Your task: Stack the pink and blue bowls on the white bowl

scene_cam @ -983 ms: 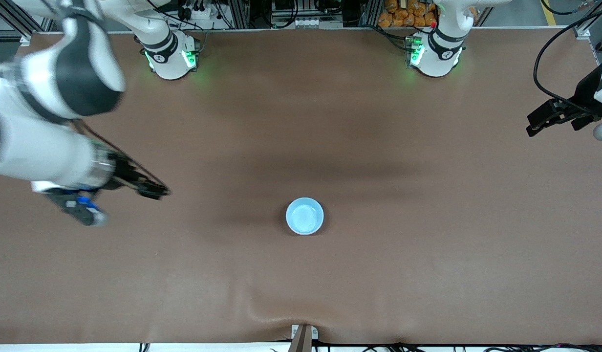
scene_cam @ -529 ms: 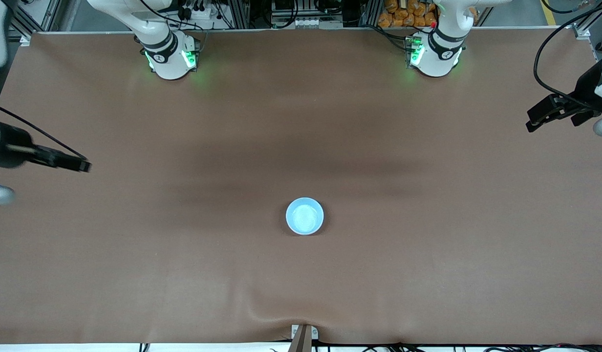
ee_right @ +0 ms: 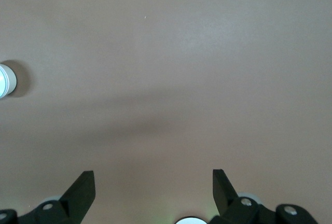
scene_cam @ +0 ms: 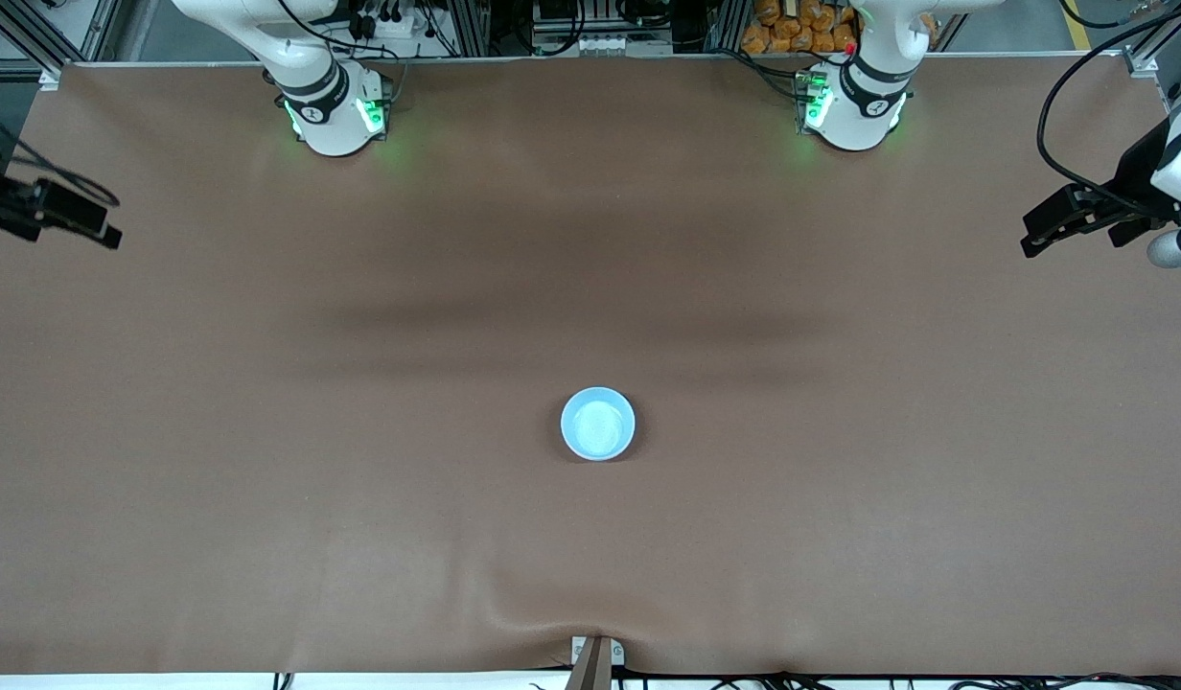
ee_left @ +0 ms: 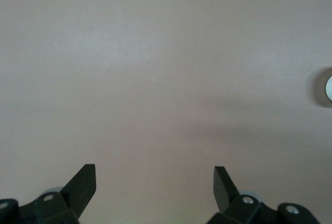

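Note:
A light blue bowl stands upright on the brown table, about midway between the two ends. Only its blue inside shows from above; no pink bowl or white bowl shows apart from it. An edge of the bowl shows in the left wrist view and in the right wrist view. My left gripper hangs open and empty over the left arm's end of the table, also seen in its wrist view. My right gripper is open and empty over the right arm's end, also seen in its wrist view.
The brown mat covers the whole table and has a low wrinkle by the edge nearest the camera. A small metal bracket sits on that edge. The arm bases stand along the table edge farthest from the camera.
My right arm has swung away from the table's middle out to its own end, up toward the bases. My left gripper shifted only slightly. The blue bowl has not moved.

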You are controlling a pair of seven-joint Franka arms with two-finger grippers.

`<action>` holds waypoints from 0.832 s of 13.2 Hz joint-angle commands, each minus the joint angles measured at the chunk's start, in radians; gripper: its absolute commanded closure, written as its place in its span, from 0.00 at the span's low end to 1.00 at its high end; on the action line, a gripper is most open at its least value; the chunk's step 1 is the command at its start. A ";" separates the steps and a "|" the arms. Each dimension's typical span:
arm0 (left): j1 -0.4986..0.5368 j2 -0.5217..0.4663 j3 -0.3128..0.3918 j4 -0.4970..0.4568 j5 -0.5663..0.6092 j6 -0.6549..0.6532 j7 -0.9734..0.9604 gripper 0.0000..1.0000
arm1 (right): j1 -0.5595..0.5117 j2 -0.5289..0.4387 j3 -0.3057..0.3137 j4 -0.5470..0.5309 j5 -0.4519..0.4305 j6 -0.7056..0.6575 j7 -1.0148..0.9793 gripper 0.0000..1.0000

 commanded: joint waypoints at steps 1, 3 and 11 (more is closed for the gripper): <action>0.003 -0.027 -0.001 -0.019 -0.019 -0.007 0.014 0.00 | -0.022 -0.069 0.036 -0.075 -0.020 0.025 -0.013 0.00; 0.003 -0.031 -0.006 -0.027 -0.019 -0.007 0.013 0.00 | -0.026 -0.052 0.037 -0.046 -0.033 0.028 -0.013 0.00; 0.001 -0.027 -0.007 -0.009 -0.019 -0.007 0.016 0.00 | -0.011 -0.031 0.043 -0.016 -0.076 0.035 -0.025 0.00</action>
